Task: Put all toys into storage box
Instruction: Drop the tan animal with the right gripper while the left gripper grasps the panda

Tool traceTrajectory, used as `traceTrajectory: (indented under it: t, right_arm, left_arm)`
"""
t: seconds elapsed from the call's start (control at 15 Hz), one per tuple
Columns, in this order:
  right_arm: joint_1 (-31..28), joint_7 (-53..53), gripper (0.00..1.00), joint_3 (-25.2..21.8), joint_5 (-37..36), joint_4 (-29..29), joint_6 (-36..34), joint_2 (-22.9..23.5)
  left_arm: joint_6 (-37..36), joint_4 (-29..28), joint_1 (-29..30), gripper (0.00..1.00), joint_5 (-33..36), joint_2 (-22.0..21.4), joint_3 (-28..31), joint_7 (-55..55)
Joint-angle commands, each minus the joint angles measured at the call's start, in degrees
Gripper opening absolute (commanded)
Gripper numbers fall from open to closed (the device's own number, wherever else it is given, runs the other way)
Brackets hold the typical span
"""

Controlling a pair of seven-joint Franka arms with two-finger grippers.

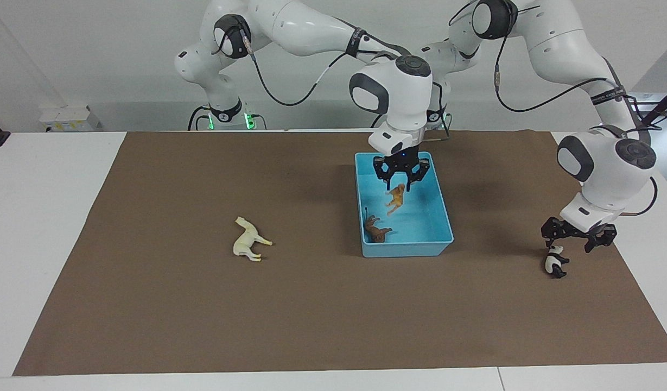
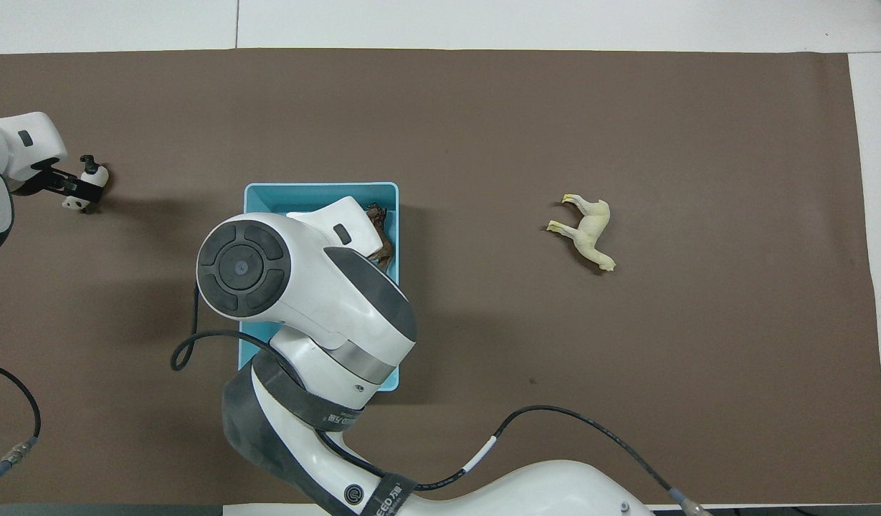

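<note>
Tiger dropping into the blue tub

Right gripper (image 1: pixel 401 183) jaws spread, orange tiger (image 1: pixel 396 197) loose just beneath, over the storage box (image 1: pixel 442 209) (arm hides it overhead); left gripper (image 1: pixel 576 239) jaws apart above panda (image 1: pixel 554 262).

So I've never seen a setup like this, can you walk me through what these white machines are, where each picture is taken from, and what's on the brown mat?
These are two robot arms, each ending in a two-finger gripper. One picture looks across the table at them; the other looks steeply down from above their end.

On the brown mat sits a light blue storage box. A brown lion-like toy lies in it. The right gripper hangs open over the box, and the orange tiger is just below its fingertips, not gripped.

The left gripper, open, is down at the panda near the left arm's end of the table. The cream horse lies on the mat toward the right arm's end. Neither gripper holds anything.
</note>
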Motion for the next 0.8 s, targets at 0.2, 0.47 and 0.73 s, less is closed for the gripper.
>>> traceTrajectory:
  t: [0.2,0.47,0.73]
  right_arm:
    - [-11.12,0.09,1.0,-2.51,-0.98,-1.52,-8.58,-3.8]
    - [-19.11,-11.14,1.0,-2.6,-1.69,-12.15,-8.42,-9.06]
    - [-25.8,-15.91,1.0,-2.6,-1.6,-24.17,2.19,-13.2]
  left_arm:
    - [6.17,-0.98,-0.64,1.0,1.93,3.26,0.45,-0.16]
    - [9.34,-1.16,-0.56,1.0,2.19,4.32,0.45,-0.16]
    - [11.98,-2.56,-0.29,1.0,2.45,4.49,0.45,-0.16]
